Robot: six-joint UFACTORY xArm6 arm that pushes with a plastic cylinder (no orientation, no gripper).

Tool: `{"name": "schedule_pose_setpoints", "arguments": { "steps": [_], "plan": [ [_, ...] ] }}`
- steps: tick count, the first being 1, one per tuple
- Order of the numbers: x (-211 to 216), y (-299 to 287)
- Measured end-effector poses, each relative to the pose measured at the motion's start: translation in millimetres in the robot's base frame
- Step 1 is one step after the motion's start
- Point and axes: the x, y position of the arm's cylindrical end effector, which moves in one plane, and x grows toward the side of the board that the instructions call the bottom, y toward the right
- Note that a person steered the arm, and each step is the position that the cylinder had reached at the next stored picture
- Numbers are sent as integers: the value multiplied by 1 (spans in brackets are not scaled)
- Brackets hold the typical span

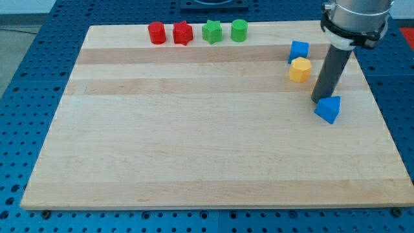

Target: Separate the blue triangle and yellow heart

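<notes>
The blue triangle (pixel 328 109) lies near the board's right edge. My tip (pixel 317 100) stands right at its upper-left side, touching or nearly touching it. The yellow block (pixel 299 69), whose shape is a hexagon, lies up and to the left of the tip, about a block's width away from it. The rod stands between the yellow block and the blue triangle. A blue cube-like block (pixel 299 50) sits just above the yellow block, touching or nearly touching it.
Along the board's top edge there is a row of a red cylinder (pixel 156 32), a red star (pixel 183 33), a green star (pixel 211 31) and a green cylinder (pixel 239 30). The board's right edge (pixel 378 110) is close to the blue triangle.
</notes>
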Motion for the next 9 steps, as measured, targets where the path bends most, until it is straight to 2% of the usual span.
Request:
{"name": "schedule_pose_setpoints", "arguments": {
  "steps": [1, 3, 6, 9],
  "plan": [
    [6, 3],
    [47, 3],
    [53, 33],
    [104, 33]
  ]
}}
